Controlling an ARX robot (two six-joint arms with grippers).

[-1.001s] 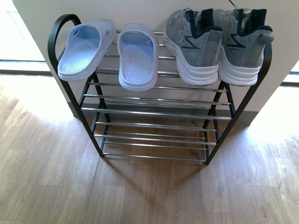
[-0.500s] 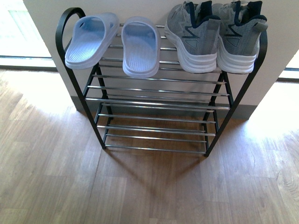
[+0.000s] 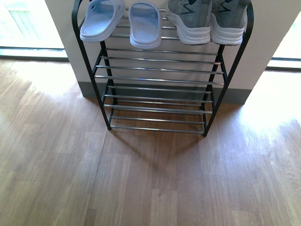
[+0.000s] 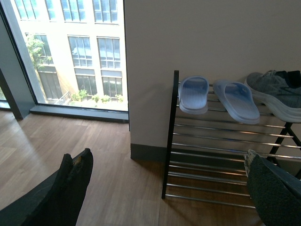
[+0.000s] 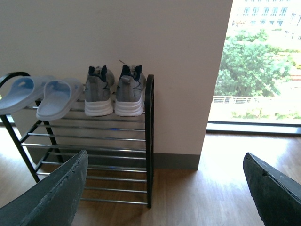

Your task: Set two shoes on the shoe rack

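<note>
Both sneakers [image 5: 114, 94] and slides [image 3: 123, 21] sit on the rack's [image 3: 160, 70] top tier, heels outward, well ahead of both empty, wide-open grippers, left [image 4: 164, 188] and right [image 5: 164, 188] (task probably done; neither arm clearly nearer).

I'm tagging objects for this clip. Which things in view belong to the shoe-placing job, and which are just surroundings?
Belonging to the job:
- grey sneakers, side by side on the rack's top tier
- pale blue slides, also on the top tier
- shoe rack, lower tiers bare
- left claw and right claw, both open, holding nothing

Just surroundings:
- wood floor
- wall
- windows
</note>
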